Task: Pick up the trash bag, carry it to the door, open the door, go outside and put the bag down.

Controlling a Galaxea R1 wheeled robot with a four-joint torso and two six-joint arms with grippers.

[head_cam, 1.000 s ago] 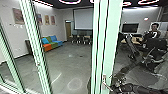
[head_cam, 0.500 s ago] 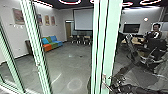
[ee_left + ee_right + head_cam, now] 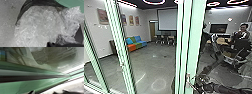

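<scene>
In the head view my right gripper (image 3: 195,86) reaches in from the lower right, close beside the door handle (image 3: 188,78) on a pale green door frame (image 3: 193,45). Whether it touches the handle, I cannot tell. From the right wrist, two dark tips stand apart, marking my open right gripper (image 3: 48,92) near a green frame edge (image 3: 30,84). A trash bag (image 3: 36,23) of crumpled clear plastic with a black rim looms large in the left wrist view. Gathered plastic runs to my left gripper (image 3: 49,44), which is shut on the bag.
More green posts (image 3: 121,50) stand at the left. Beyond the glass are a colourful sofa (image 3: 135,43), chairs (image 3: 162,40) and a projection screen (image 3: 167,20). A person (image 3: 242,32) shows at the far right, beside dark equipment (image 3: 244,51).
The display, the person and the dark shapes seen right of the wide green post have shifted right. The sofa side of the view stays put, and the right gripper remains beside the handle.
</scene>
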